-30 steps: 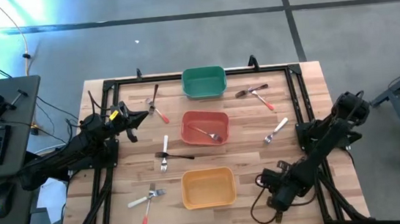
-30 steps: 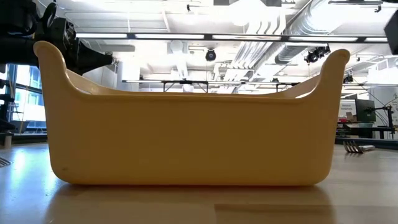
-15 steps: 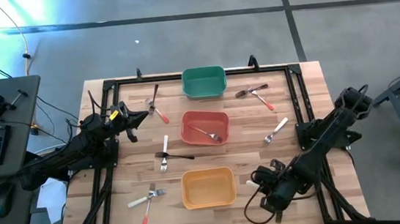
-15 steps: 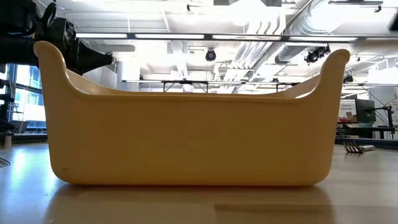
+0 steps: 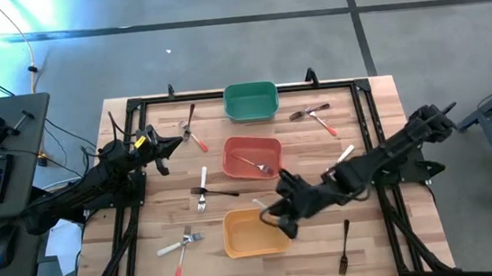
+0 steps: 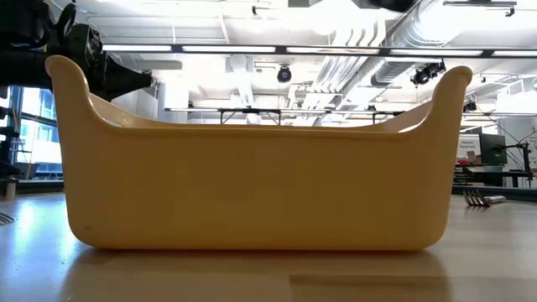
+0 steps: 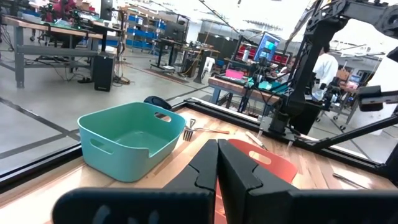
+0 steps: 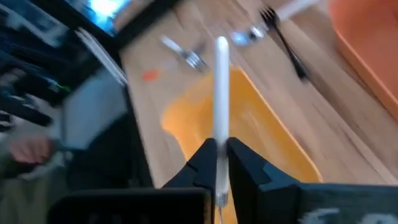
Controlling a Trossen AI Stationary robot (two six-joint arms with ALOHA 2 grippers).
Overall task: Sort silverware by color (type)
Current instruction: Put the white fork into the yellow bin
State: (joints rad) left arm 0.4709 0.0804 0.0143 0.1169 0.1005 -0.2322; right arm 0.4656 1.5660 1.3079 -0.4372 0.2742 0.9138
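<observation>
1. Spanning most of the high view, the wooden table [image 5: 149, 256] carries three bins down its centre: green bin [image 5: 251, 101] at 12 o'clock, red bin [image 5: 250, 157] in the middle, yellow bin [image 5: 255, 231] at 6 o'clock
2. Right gripper [image 5: 276, 218] reaches over the yellow bin's 2 o'clock corner, fingers clenched on a white-handled utensil [image 8: 220, 87] that points out over the bin
3. Left gripper [image 7: 217, 163] waits at the table's 10 o'clock edge, fingers pressed together, holding nothing
4. Loose silverware: dark fork [image 5: 343, 248] at 5 o'clock; dark fork and white piece [image 5: 204, 189] at 9 o'clock of centre; white and orange-handled forks [image 5: 182, 246] at 7 o'clock; a mixed pair [image 5: 316, 117] at 1 o'clock; one white-handled fork [image 5: 340, 161] at 3 o'clock
5. One fork [image 5: 256, 164] lies inside the red bin
</observation>
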